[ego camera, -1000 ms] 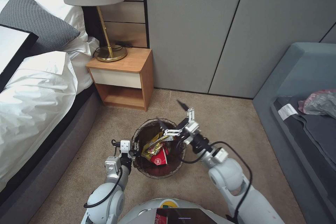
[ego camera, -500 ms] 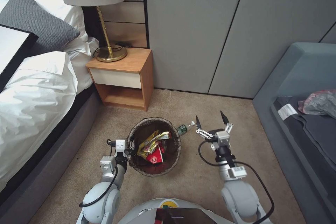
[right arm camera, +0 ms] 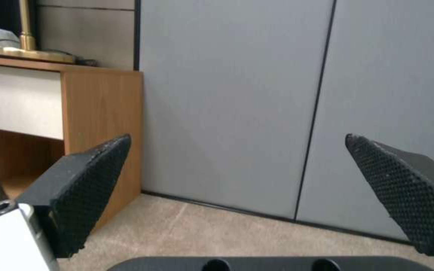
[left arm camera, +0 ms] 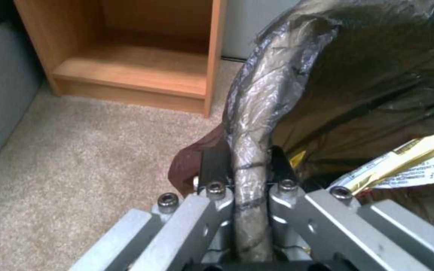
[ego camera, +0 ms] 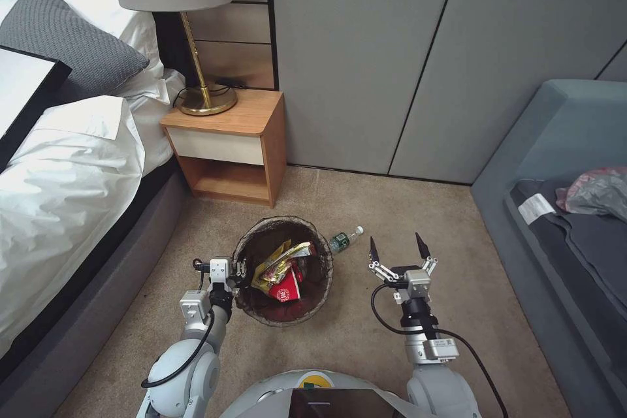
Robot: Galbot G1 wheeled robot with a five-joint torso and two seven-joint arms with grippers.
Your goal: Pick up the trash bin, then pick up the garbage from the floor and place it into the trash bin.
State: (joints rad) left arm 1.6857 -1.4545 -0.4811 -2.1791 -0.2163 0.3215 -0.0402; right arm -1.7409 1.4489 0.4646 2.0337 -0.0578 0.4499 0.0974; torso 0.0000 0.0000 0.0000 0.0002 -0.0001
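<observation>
Down on the beige carpet (ego camera: pixel 366 346), just in front of the wooden nightstand (ego camera: pixel 228 144): trash bin (ego camera: pixel 251 304) held at its near-left rim by the left gripper (ego camera: pixel 230 272), fingers (left arm camera: pixel 213 165) clamped on either side of the bag-lined rim (left arm camera: pixel 249 124), one outside, one inside. Gripped at the rim presumably so the mouth stays open and facing up for drops from the other arm. Already inside: yellow snack wrappers (ego camera: pixel 282 262) and a red-and-white paper cup (ego camera: pixel 285 289), heaped toward the middle. Off to the bin's far-right side, close to the rim and lying on its side on the carpet: a green-labelled plastic bottle (ego camera: pixel 344 239), not yet collected. Right gripper (ego camera: pixel 397 251) poised above the carpet near that bottle, fingers (right arm camera: pixel 86 192) spread wide and holding nothing, pointed toward the grey wall panels (right arm camera: pixel 237 94); spread that way most likely in readiness for the bottle.
</observation>
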